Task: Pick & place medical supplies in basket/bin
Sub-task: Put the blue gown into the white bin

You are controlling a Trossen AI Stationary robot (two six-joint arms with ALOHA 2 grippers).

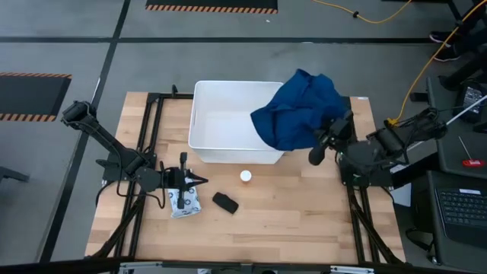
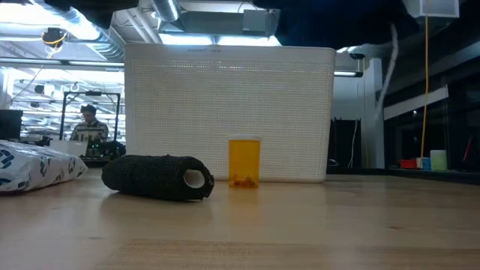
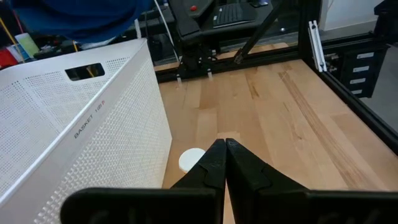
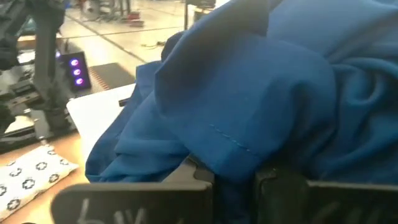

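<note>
Blue cloth (image 1: 300, 108) hangs bunched over the right end of the white tub (image 1: 221, 125), held up in the air above the rim by the right arm. The right tool (image 4: 233, 177) is at that corner of the tub; in the right wrist view a fold of the cloth sits between its 2 dark fingers (image 4: 186, 174), so it is grasping the cloth. On the pale wooden bench (image 1: 289, 221), in front of the tub's near wall, stands the tiny orange bottle (image 2: 244, 161) with its white cap (image 1: 246, 176), just beside the wall. The black oblong (image 1: 224, 202) lies a little nearer the front edge, apart from the bottle; in the low view it rests on its side, with a pale round end facing right. The white packet (image 1: 185, 203) with dark dots lies to its left, directly under the left tool (image 1: 199, 180), which is clenched with nothing in it, its tips touching in the left wrist view and pointing toward the bottle.
</note>
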